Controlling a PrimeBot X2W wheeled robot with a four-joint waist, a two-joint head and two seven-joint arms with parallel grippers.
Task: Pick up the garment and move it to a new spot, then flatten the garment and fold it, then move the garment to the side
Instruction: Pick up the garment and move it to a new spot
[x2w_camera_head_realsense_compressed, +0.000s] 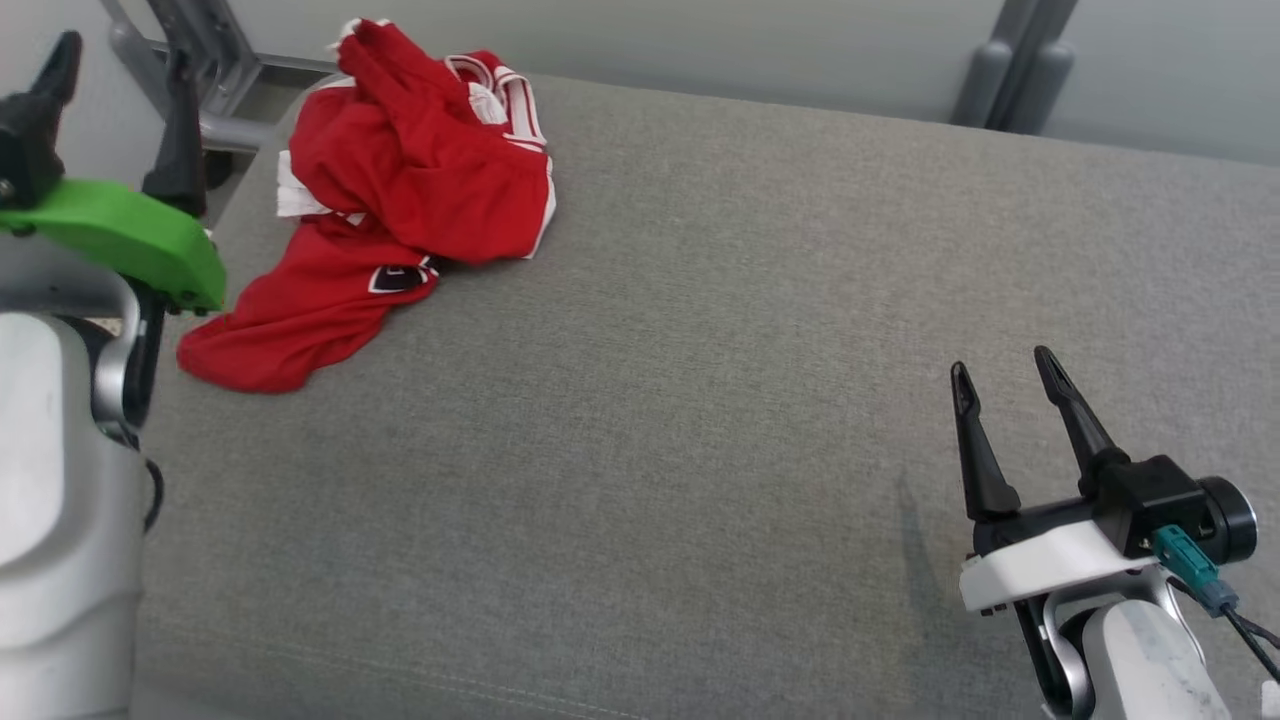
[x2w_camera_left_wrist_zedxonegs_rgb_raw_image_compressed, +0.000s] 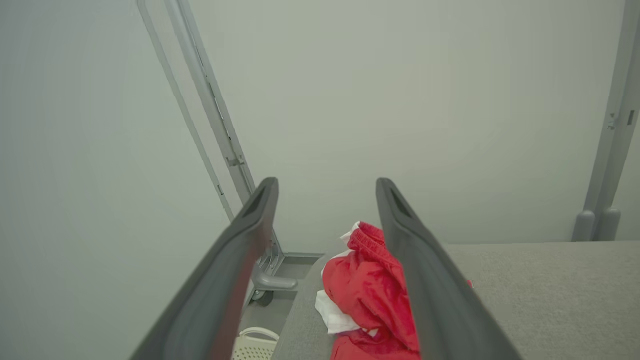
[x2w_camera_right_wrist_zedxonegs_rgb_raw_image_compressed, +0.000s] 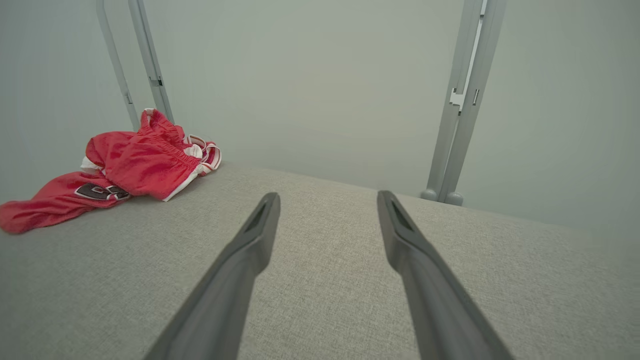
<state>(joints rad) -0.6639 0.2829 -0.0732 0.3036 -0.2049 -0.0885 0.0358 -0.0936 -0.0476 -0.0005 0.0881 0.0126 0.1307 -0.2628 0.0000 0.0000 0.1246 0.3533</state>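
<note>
**Garment.** The red garment, trimmed in white with a dark patch, lies crumpled at the far left corner of the grey fabric-covered worktop. One end trails toward the worktop's left edge.

**Left pincer.** The left pincer is positioned at the left edge of the worktop, near the garment and clear of it. Its fingers are spread and grip nothing. In the left wrist view, the garment appears between the spread fingers of the left pincer.

**Right pincer.** The right pincer is positioned over the near right area of the worktop, well apart from the garment. Its fingers are spread and grip nothing.
</note>
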